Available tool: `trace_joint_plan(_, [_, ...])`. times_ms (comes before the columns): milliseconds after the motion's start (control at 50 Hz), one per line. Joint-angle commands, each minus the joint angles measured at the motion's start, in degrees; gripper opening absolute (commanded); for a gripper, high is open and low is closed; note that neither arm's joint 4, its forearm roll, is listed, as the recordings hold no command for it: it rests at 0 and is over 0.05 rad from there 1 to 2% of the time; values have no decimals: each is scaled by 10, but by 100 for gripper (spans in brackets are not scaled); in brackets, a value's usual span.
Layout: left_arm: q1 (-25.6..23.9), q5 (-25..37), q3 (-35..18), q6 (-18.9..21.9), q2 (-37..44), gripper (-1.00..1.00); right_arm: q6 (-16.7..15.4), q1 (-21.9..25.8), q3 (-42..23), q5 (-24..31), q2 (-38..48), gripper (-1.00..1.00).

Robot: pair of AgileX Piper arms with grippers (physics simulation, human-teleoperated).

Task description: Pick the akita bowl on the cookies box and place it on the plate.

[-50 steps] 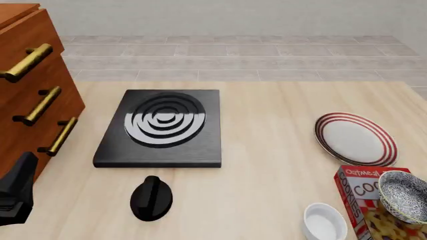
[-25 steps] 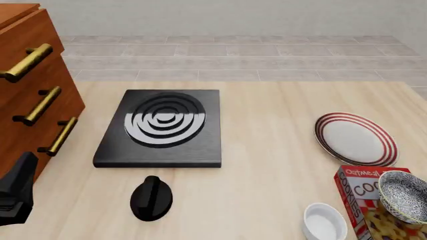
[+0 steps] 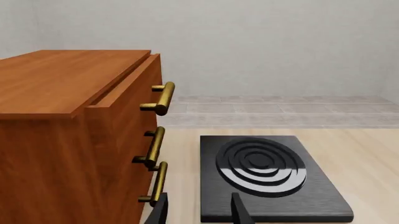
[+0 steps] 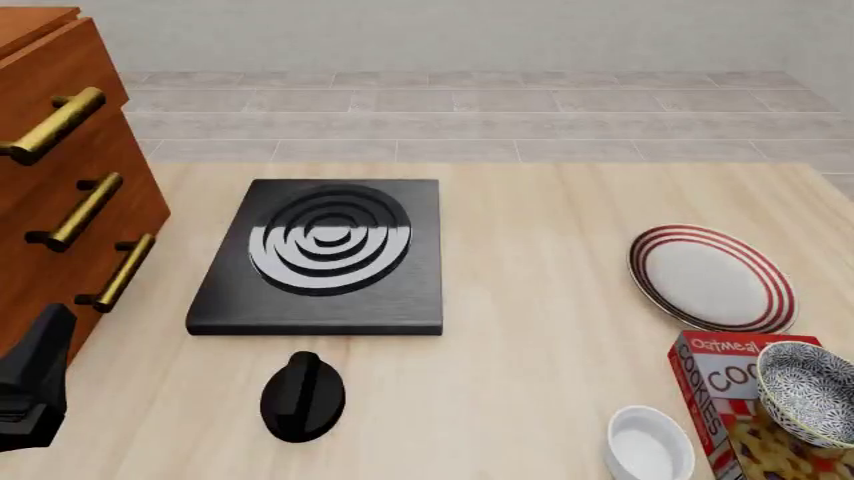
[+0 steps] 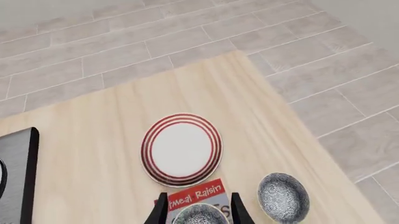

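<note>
Akita bowl sitting upright on the right part of the cookies box, at the near right corner of the table. Plate lying bare just beyond the box, apart from it. Small white bowl on the table close to the left of the box. In the right wrist view, a second speckled bowl resting on the table to the right of the box.

Right gripper high above the box, fingers parted, gripping nothing, out of the front view. Left gripper at the near left beside the wooden drawer cabinet, fingers likewise spread with nothing between them.

Black hotplate left of centre, black knob nearer.
</note>
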Motion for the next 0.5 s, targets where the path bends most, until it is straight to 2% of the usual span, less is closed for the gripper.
trace_joint_plan(20, [0,0,0,0,0,100,13,-6,38,-12,6,100])
trace_joint_plan(180, [0,0,0,0,0,100,31,-7,65,-22,6,100])
trace_joint_plan(500, [0,0,0,0,0,100,33,-29,109,-52,12,100])
